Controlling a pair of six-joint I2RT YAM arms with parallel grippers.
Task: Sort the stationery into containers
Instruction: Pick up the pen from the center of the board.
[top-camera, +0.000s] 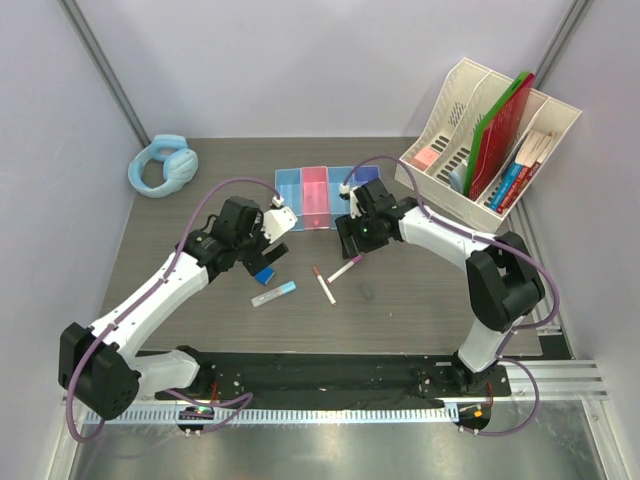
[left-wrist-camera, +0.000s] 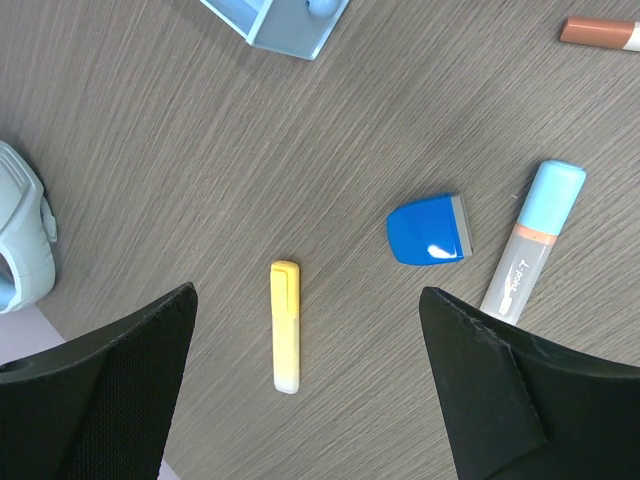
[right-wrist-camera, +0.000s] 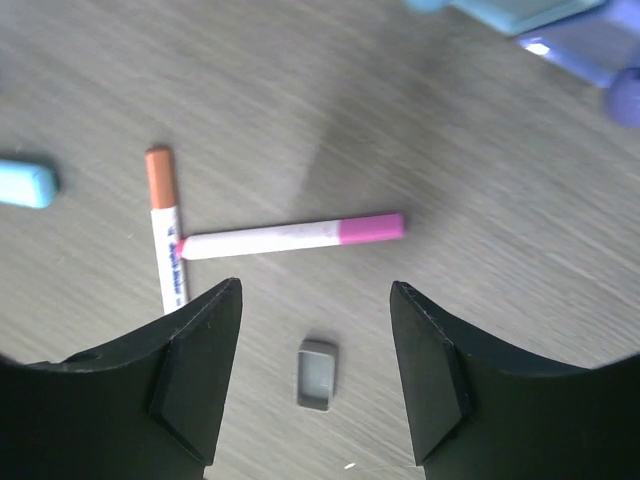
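The four joined bins (top-camera: 315, 195) stand at the back middle of the table, coloured blue, pink, blue and purple. My left gripper (left-wrist-camera: 307, 300) is open above the table, over a yellow marker (left-wrist-camera: 285, 326), with a blue block (left-wrist-camera: 428, 230) and a pale blue tube (left-wrist-camera: 530, 245) to its right. My right gripper (right-wrist-camera: 315, 290) is open over a grey eraser (right-wrist-camera: 318, 374), beside a pink-capped pen (right-wrist-camera: 295, 235) and a red-capped pen (right-wrist-camera: 165, 225). In the top view the left gripper (top-camera: 262, 252) hides the marker. No gold clip shows.
Light blue headphones (top-camera: 163, 166) lie at the back left. A cream slotted file organiser (top-camera: 480, 150) with red and green folders stands at the back right. Purple cables loop off both arms. The bins' blue corner (left-wrist-camera: 285, 20) shows in the left wrist view.
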